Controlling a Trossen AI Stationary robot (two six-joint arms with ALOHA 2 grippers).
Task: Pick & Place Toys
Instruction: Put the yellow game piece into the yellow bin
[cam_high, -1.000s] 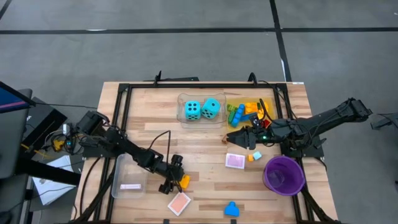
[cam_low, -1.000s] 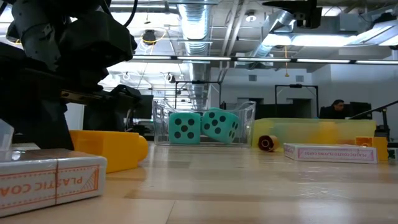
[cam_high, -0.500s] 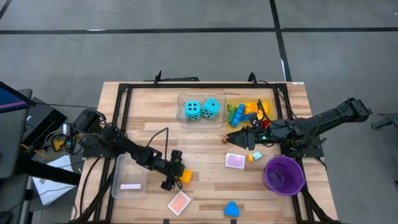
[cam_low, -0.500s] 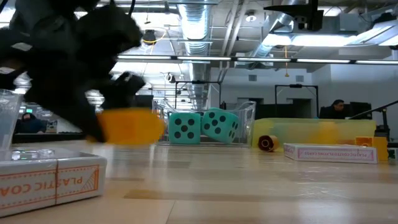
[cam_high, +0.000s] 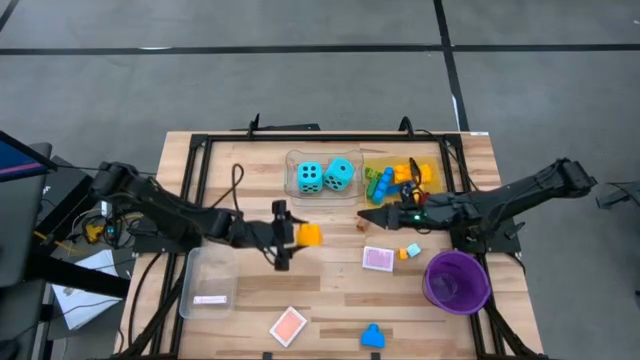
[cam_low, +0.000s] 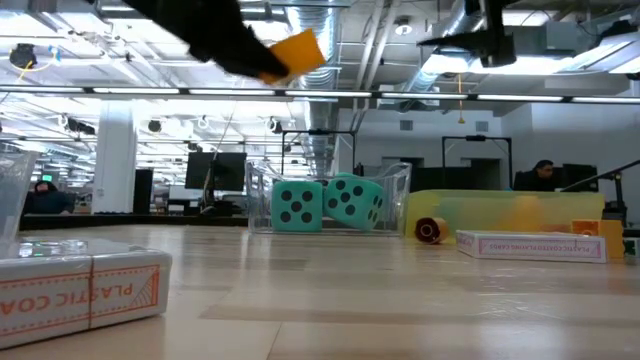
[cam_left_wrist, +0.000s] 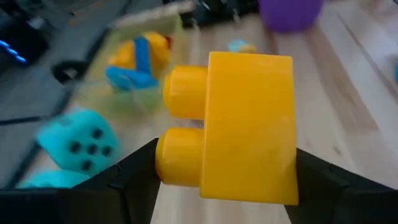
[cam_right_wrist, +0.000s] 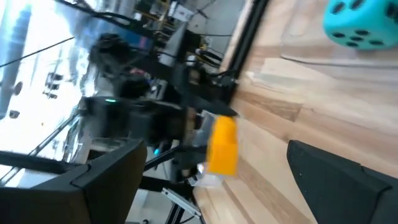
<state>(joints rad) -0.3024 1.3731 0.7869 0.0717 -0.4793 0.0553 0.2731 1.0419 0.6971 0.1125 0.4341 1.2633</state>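
Yellow brick (cam_high: 311, 234): clamped in the left gripper (cam_high: 298, 234), carried above mid-table; the yellow tray (cam_high: 432, 186) of bricks lies ahead toward the right. Right gripper (cam_high: 368, 215) is spread open, empty, nearer that tray.

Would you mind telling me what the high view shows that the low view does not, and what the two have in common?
Only the high view shows the round purple bowl, the blue plastic brick at the table's near edge, and the open right gripper beside the yellow tray.

Only the low view shows the room behind the table, with its ceiling lights and a seated person.

Both show the left gripper holding the yellow plastic brick above the table, and the two turquoise foam dice in their clear tray.
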